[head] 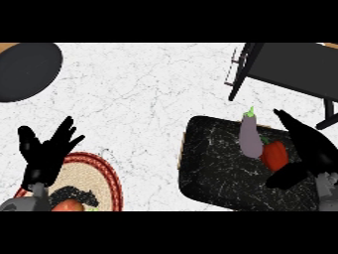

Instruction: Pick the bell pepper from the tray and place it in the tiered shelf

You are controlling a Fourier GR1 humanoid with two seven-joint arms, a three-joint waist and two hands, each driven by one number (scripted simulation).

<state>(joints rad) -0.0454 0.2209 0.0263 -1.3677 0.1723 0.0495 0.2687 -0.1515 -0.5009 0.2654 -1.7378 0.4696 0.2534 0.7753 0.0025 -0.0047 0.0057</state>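
Red bell pepper (275,155) beside purple aubergine (251,136) on black speckled tray (215,168); right hand (310,149) open, empty, alongside. Close on pepper only, clear of aubergine.

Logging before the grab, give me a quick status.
Right robot hand open beside bell pepper; left robot hand open, resting. Pepper on tray, unheld. Eggplant touching it; tiered shelf beyond.

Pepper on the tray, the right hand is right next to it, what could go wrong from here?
1. The eggplant lies right against the pepper on the tray, so the right hand, open around the pepper, might nudge or catch the eggplant too.
2. The pepper is partly hidden by the hand, so the hold may land off-centre and slip.
3. The shelf has dark bars facing the tray; a carried pepper could bump them.
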